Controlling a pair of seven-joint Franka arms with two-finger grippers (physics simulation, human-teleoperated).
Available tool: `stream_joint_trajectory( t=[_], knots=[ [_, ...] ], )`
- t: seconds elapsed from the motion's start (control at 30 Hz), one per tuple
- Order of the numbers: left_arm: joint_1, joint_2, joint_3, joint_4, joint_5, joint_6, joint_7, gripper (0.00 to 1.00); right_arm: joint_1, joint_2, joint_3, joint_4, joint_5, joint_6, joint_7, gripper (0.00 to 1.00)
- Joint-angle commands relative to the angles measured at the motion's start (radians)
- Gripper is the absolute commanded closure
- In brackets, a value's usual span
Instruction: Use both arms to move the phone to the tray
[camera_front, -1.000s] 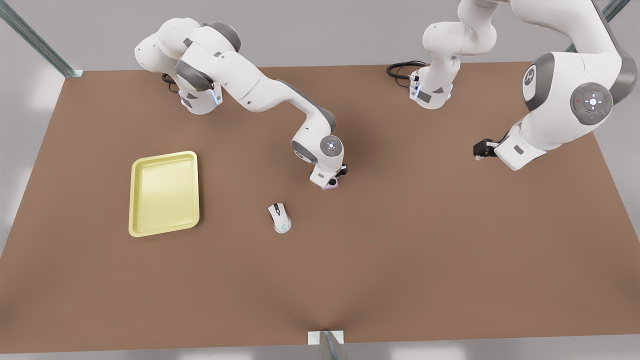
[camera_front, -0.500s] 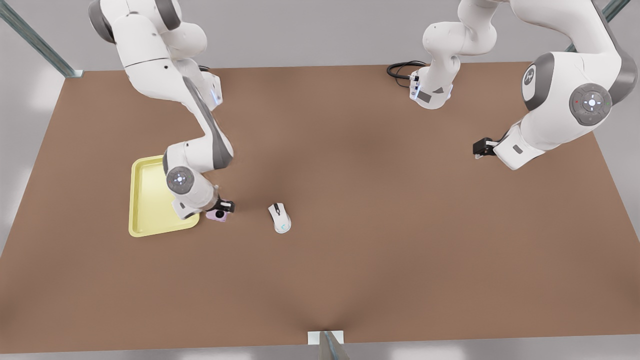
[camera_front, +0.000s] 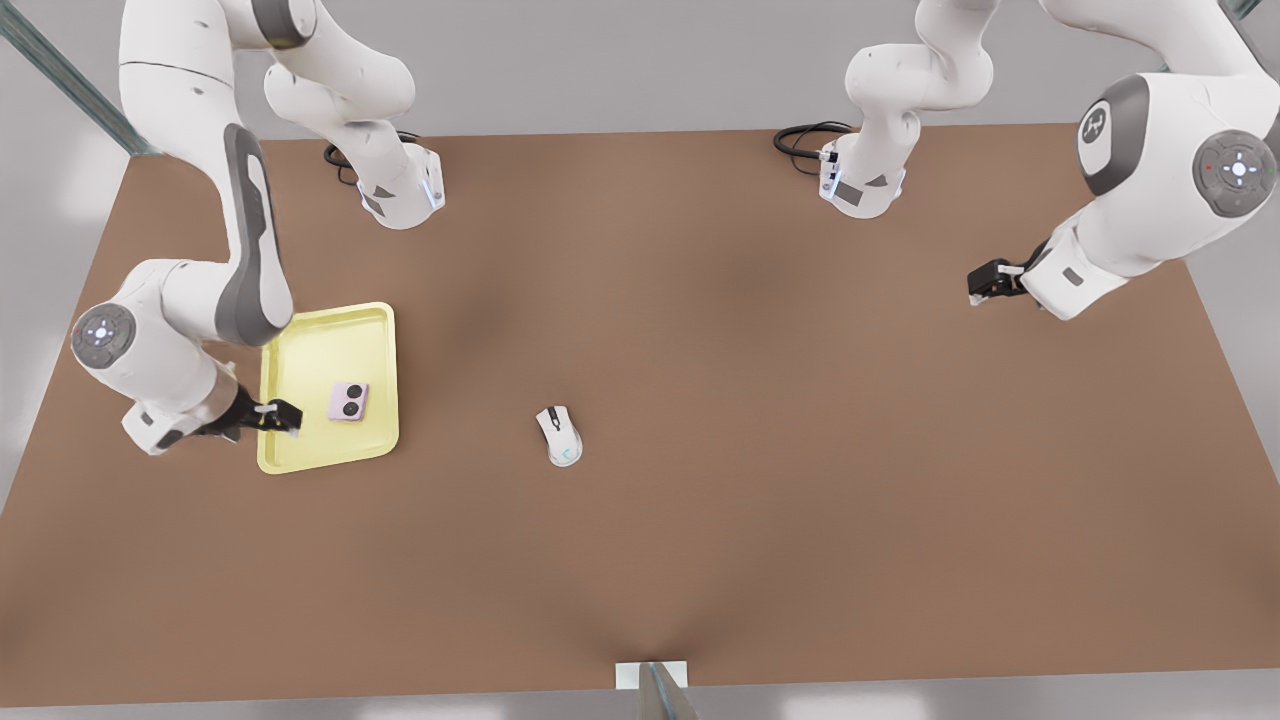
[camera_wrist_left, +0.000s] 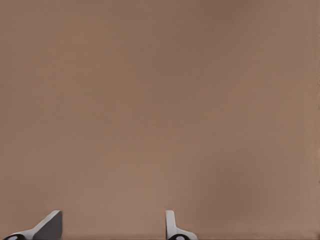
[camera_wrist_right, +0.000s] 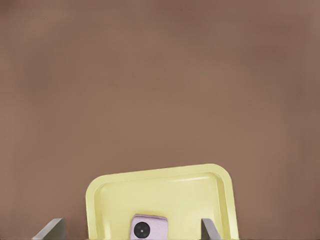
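Front view, near to far: brown table; white computer mouse lying alone near the table's middle, well apart from both arms. At the front view's left, pale yellow tray, flat on the table; inside it, toward its near right part, the phone, lying flat with its two black camera circles facing up, touched by nothing. Right gripper, at the tray's near left corner, above the rim and just beside the phone without touching it; fingers spread apart, holding nothing. Right wrist view: tray and phone between the two parted fingertips, clear of both. Farther back, at the front view's right, left gripper, hanging over bare table, well apart from tray, phone and mouse; that arm has shifted a little back and to the right. Left wrist view: its fingertips parted and empty over the plain brown surface. At the far edge, black cable coiled beside the arm base at the right.
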Motion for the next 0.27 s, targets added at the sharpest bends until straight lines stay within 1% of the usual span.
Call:
stream_joint_trajectory(
  t=[0.0,0.03,0.07,0.13,0.17,0.2,0.23],
  knots=[
    [-0.005,0.001,0.001,-0.002,-0.004,0.000,0.002,0.00,-0.011,-0.060,0.064,0.117,-0.057,-0.375,-0.094,0.00],
    [-0.005,0.001,0.001,-0.002,-0.004,0.000,0.002,0.00,-0.038,-0.046,0.135,0.211,-0.072,-0.496,0.014,0.01],
    [-0.005,0.001,0.001,-0.002,-0.004,0.000,0.000,0.00,-0.089,-0.046,0.213,0.221,-0.092,-0.525,0.057,0.04],
    [-0.008,0.004,0.001,-0.002,-0.004,0.000,0.000,0.00,-0.080,-0.059,0.218,0.231,-0.063,-0.487,0.071,0.00],
    [-0.008,0.014,0.001,0.006,-0.004,-0.003,0.000,0.00,-0.077,-0.045,0.228,0.268,-0.062,-0.505,0.078,0.00],
    [-0.008,0.057,0.001,0.044,-0.005,-0.010,0.000,0.00,-0.057,-0.011,0.241,0.348,-0.065,-0.578,0.294,0.00],
    [-0.007,0.060,0.003,0.044,-0.005,-0.013,0.000,0.00,-0.046,-0.002,0.245,0.349,-0.054,-0.581,0.284,0.00]
  ],
)
